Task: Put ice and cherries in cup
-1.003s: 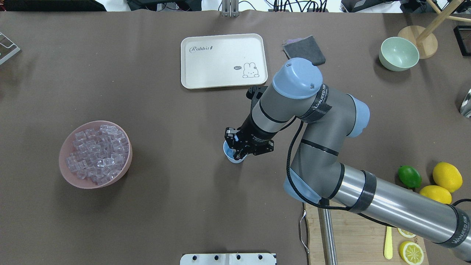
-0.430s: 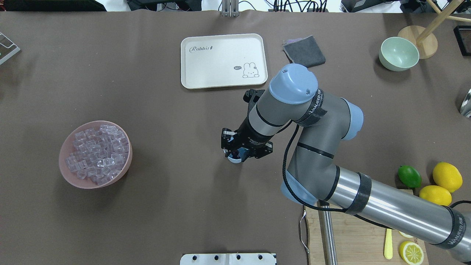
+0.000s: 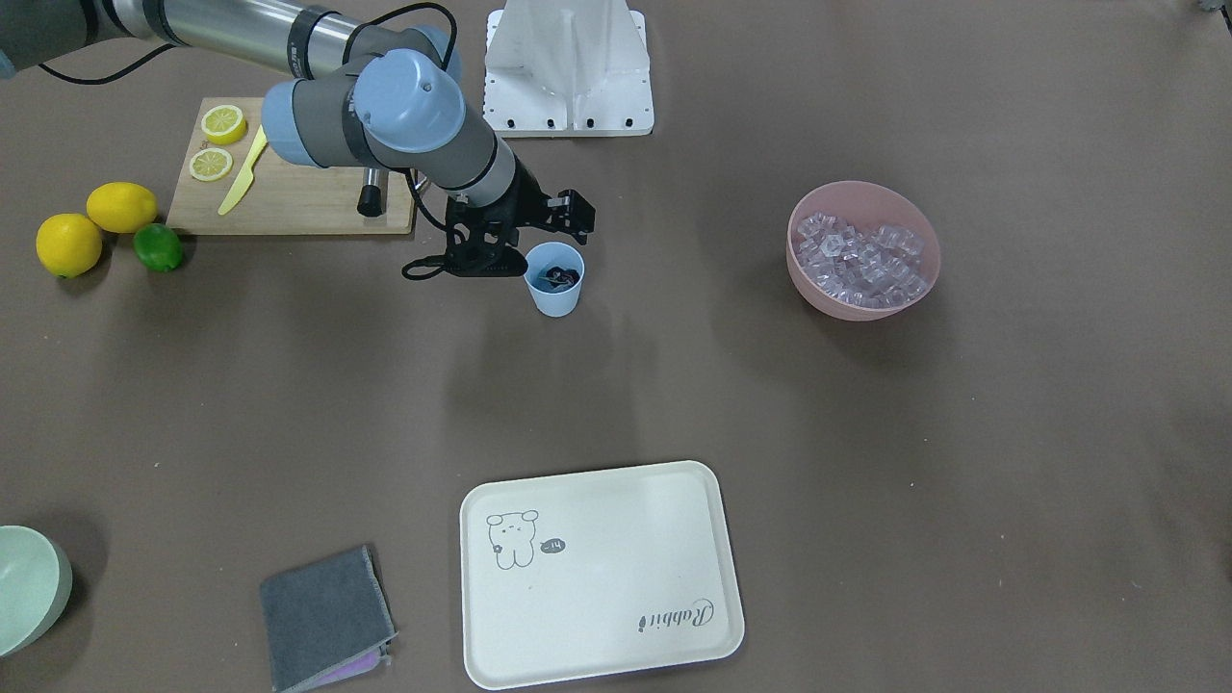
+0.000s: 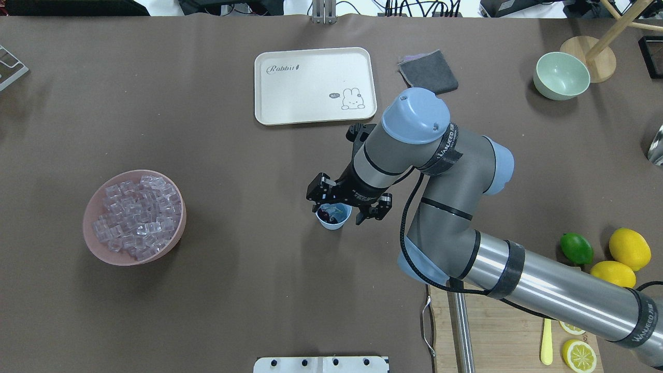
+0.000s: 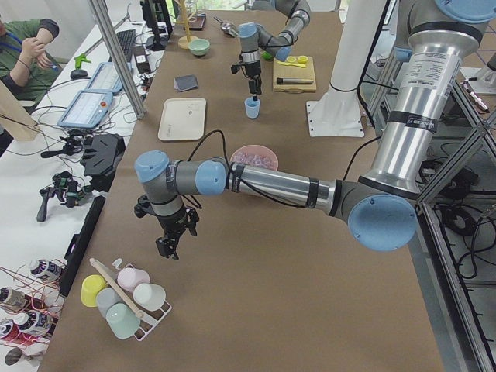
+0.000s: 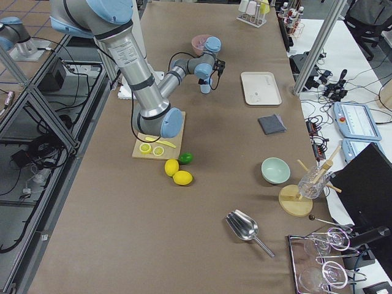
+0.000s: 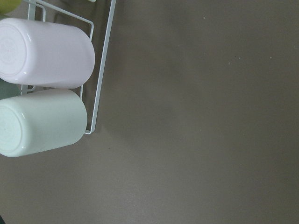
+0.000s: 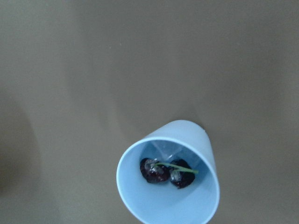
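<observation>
The light blue cup (image 4: 333, 217) stands upright mid-table; it also shows in the front view (image 3: 555, 280). The dark cherries (image 8: 168, 172) with their green stem lie inside it on a clear ice cube (image 8: 166, 150). My right gripper (image 4: 344, 205) hangs just above the cup, jaws wide open and empty; it also shows in the front view (image 3: 525, 236). More ice (image 4: 139, 213) fills the pink bowl (image 4: 94, 207) at the left. My left gripper (image 5: 174, 244) shows only in the exterior left view, far from the cup; it is wide open and empty.
A cream tray (image 4: 313, 85) and a grey cloth (image 4: 428, 71) lie beyond the cup. A pale green bowl (image 4: 561, 75) stands far right. A lime (image 4: 576, 248), lemons (image 4: 629, 248) and a cutting board (image 4: 518, 336) are near right. A cup rack (image 7: 46, 88) lies under the left wrist.
My right gripper was shut low over the cup; now its jaws are spread wide and the cherries lie in the cup. The wrist has shifted slightly.
</observation>
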Robot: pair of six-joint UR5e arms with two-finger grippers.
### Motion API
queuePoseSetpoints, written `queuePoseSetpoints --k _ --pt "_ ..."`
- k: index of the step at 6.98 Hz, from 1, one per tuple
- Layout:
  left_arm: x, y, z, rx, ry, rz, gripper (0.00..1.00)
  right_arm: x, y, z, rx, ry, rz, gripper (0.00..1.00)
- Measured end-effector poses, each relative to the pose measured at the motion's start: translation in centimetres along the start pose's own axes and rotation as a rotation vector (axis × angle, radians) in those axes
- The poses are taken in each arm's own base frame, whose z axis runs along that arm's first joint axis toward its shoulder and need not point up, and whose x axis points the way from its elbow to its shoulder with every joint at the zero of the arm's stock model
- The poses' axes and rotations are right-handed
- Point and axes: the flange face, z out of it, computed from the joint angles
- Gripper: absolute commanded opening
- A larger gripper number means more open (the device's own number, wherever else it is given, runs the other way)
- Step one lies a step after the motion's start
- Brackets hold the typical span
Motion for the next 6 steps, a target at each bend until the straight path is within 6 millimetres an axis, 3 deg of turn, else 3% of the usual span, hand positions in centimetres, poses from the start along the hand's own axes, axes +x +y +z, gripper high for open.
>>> queuePoseSetpoints --k 1,2,3,5,6 --pt "-0.1 -0.1 0.1 -0.002 0.001 -0.003 0.97 1.7 -2.0 -0.3 0.021 0.022 -0.011 1.00" --pt "-0.2 -0.1 0.3 -0.006 0.004 -0.018 0.97 4.7 -4.7 -1.5 0.051 0.046 -0.032 1.00" --pt "-0.3 -0.3 0.3 -0.006 0.004 -0.039 0.97 8.6 -8.1 -4.1 0.089 0.065 -0.052 1.00" --pt "-0.1 -0.8 -0.4 0.004 0.002 -0.055 0.97 19.2 -15.0 -12.8 0.153 0.087 -0.103 1.00" --pt "-0.1 -1.0 -0.7 0.009 0.000 -0.057 0.97 24.9 -17.4 -17.7 0.176 0.091 -0.143 1.00"
